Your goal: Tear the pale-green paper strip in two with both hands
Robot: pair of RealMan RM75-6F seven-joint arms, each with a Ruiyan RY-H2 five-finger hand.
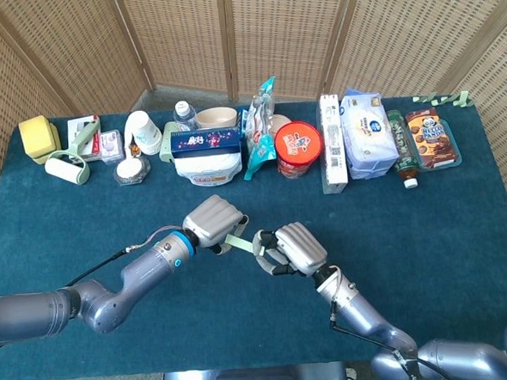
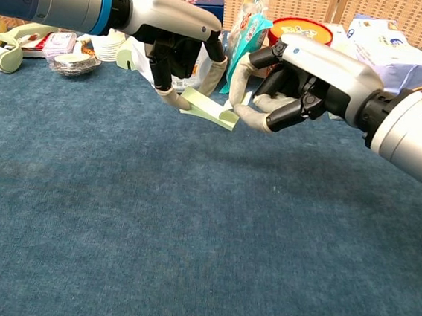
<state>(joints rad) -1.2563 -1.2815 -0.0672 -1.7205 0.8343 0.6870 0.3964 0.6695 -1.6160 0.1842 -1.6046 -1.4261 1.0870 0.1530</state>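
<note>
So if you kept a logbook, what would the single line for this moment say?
step: tear paper | left hand: pinches pale-green strip | right hand: pinches other end | strip: whole, above table

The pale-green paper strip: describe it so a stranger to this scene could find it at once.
Start from the dark teal cloth-covered table and ignore the row of groceries along its far edge. Near the middle, two grey robot hands meet above the cloth, the left hand and the right hand. The small pale-green paper strip spans the gap between them, pinched at each end, the only thing held off the table.

Probably a lab: blue-clothed table (image 1: pixel 462 229), wicker screen (image 1: pixel 227 36), lined-up groceries (image 1: pixel 298 148).
</note>
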